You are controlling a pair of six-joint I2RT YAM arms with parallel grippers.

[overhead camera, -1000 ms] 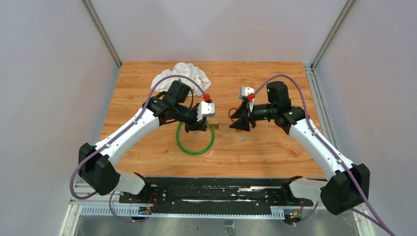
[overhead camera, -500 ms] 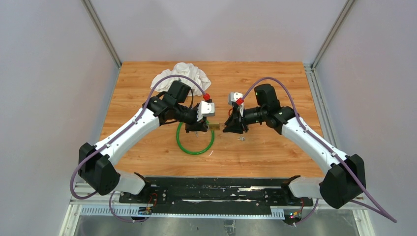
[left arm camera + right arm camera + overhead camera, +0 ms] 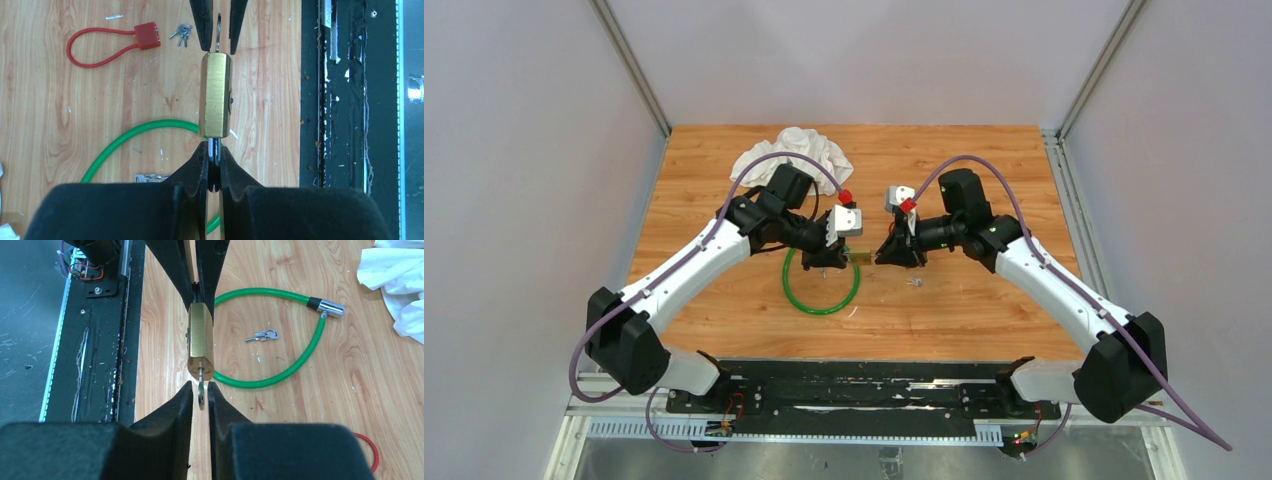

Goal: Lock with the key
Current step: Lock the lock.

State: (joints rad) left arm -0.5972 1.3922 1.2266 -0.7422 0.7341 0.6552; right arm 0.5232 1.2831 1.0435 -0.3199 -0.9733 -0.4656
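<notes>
Wrist views alone reveal left hand (image 3: 213, 162) clamping padlock (image 3: 215, 95) — right hand (image 3: 200, 386) gaping narrowly around key (image 3: 201, 400).

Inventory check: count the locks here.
3: rectangular brass padlock in left gripper; green cable lock on wooden table beneath; red cable lock right of it. White cloth could hide more.

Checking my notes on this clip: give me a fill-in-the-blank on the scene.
The left fingers pinch the brass padlock by its ___.
The right fingers flank the ___ stuck in the padlock.
The cable passing behind the padlock is ___.
Missing: shackle; key; green.
</notes>
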